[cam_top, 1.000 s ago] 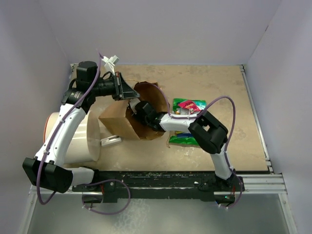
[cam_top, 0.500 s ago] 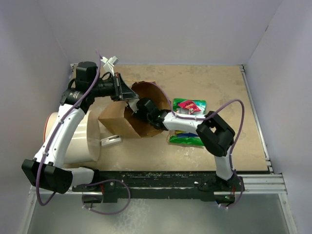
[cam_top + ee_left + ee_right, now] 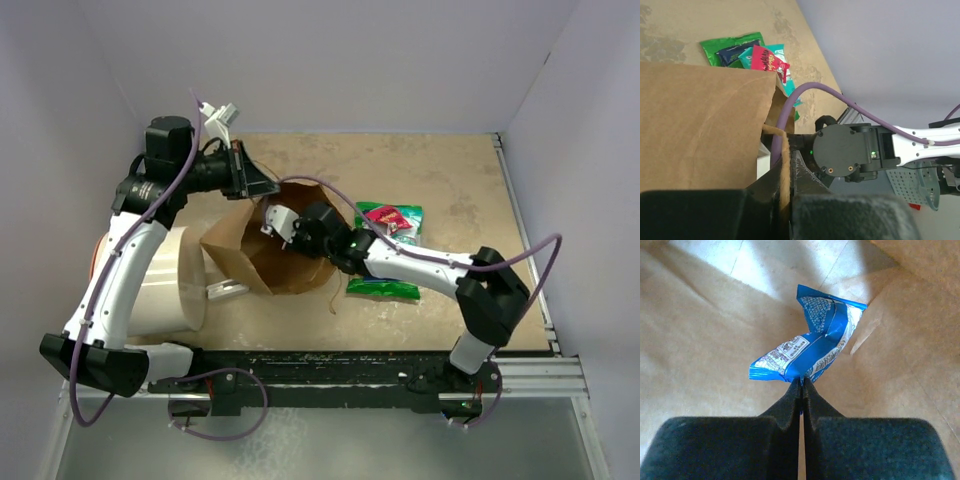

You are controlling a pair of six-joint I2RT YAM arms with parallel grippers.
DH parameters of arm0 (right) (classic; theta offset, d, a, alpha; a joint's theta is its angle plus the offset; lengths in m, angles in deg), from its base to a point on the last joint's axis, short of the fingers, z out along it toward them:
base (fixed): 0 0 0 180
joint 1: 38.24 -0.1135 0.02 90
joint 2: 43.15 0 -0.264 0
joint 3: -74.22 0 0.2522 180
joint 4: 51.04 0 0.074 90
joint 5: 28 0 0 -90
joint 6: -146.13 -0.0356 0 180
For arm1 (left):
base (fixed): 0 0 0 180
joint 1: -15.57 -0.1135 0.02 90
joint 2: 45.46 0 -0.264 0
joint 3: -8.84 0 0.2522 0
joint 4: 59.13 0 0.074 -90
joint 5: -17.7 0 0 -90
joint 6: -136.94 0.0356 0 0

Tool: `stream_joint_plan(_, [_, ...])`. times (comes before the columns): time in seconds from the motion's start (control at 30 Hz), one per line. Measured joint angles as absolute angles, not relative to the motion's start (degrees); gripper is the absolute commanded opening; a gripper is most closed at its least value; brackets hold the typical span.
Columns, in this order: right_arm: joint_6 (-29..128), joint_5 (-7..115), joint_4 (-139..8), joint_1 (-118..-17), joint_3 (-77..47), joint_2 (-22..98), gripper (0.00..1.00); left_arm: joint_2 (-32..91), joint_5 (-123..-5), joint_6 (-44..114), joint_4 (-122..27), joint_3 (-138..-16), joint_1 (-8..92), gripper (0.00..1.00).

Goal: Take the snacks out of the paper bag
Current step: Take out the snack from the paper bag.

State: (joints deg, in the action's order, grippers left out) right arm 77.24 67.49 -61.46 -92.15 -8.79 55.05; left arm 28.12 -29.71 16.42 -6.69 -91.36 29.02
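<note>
The right claw (image 3: 801,383) is shut narrowly on the lower edge of a crumpled blue packet (image 3: 812,347), which is held up in front of the fingers with creased brown paper seen on every side of it. In the top view this claw (image 3: 288,224) is found at the open mouth of the paper bag (image 3: 240,252), with the arm stretched across from the right.

The left claw (image 3: 785,152) is pinched flat on the rim of the paper bag, a thin strip of brown paper being gripped between the two dark fingers. From above, that claw (image 3: 271,190) is seen at the far edge of the bag's mouth, and the rim is held raised so that the opening is kept wide.

The bag is laid on the tabletop (image 3: 450,190), left of centre, its closed end pointed towards a large white cylinder (image 3: 165,285) lying on its side just beside it.

Just to the right of the bag, other snacks are piled on the tabletop: a larger green packet (image 3: 385,288) at the bottom, with a red packet (image 3: 385,216) and a teal packet (image 3: 778,50) laid on top. A small white-grey bar (image 3: 228,291) is seen between the cylinder and the bag.
</note>
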Motion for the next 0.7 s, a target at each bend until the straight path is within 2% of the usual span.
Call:
stream_joint_plan(0.53, [86.4,51.82,-64.48,-92.22,1.76,31.09,0.0,26.96,-31.24,21.88,-8.2,-87.57,29.09,0.0])
stream_joint_plan(0.7, [89.5,48.65,-70.64,-92.22,2.0,22.57,0.0,23.25,-30.48,25.88,-10.04,-85.37,29.09,0.0])
